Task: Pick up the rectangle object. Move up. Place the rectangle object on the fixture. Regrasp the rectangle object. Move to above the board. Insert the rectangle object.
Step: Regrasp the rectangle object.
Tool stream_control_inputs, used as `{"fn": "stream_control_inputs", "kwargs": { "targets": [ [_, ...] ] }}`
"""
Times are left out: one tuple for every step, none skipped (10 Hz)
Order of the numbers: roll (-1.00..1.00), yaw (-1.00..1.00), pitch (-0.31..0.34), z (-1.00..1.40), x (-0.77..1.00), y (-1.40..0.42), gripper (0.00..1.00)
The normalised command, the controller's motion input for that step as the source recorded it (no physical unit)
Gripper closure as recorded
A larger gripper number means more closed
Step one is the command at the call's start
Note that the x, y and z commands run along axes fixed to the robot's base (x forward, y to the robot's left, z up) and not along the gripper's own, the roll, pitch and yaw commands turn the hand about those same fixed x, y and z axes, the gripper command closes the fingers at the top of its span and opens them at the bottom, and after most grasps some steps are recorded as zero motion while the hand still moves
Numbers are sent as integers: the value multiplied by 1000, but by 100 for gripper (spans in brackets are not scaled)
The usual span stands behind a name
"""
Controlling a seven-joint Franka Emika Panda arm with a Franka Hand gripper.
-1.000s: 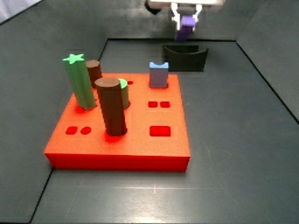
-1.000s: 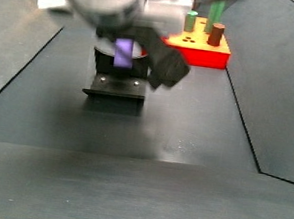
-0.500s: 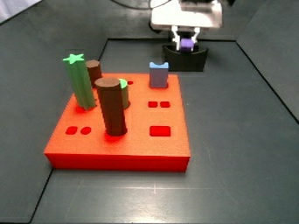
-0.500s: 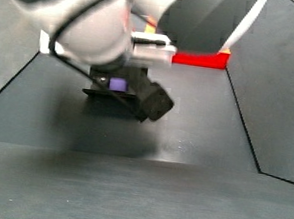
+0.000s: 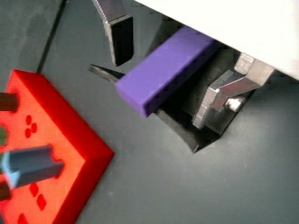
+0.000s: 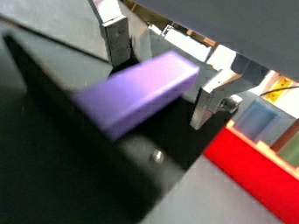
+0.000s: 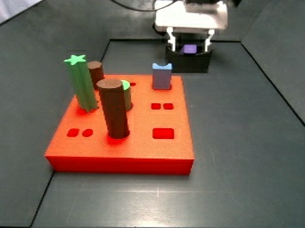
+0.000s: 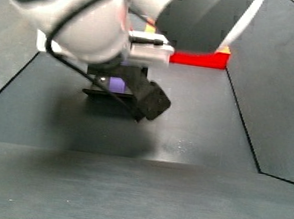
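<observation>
Purple block (image 5: 172,69) lies on the fixture (image 7: 190,61) between the hand's (image 5: 176,83) spread fingers (image 5: 119,39), behind the red board (image 7: 125,125)

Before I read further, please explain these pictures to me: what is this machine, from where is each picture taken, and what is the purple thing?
This is a robot arm with a gripper, a hand of two flat silver fingers. Two pictures come from cameras fixed beside the table; two come from cameras on the arm's wrist, looking down past the fingers.

On the dark table lies a red board with holes and upright pegs. Behind it in a side view stands the fixture, a small dark holder.

The purple thing is the rectangle object, a smooth block. In both wrist views it lies between the two fingers, down at the fixture. Whether the fingers press on it or have let go, I cannot tell. The big pale shape in a side view is the arm itself, close to that camera.
</observation>
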Motion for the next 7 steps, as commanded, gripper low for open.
{"fn": "stream_control_inputs", "kwargs": {
  "targets": [
    [48,67,-40,1000,-27,-1,0],
    [50,72,-4,1000,-38,-1,0],
    [52,68,25,1000,-39,-1,0],
    [48,54,61,925,-42,-2,0],
    [41,44,73,807,-39,-2,0],
    [32,20,82,563,-32,1,0],
    [26,4,85,379,-34,4,0]
  ]
}}
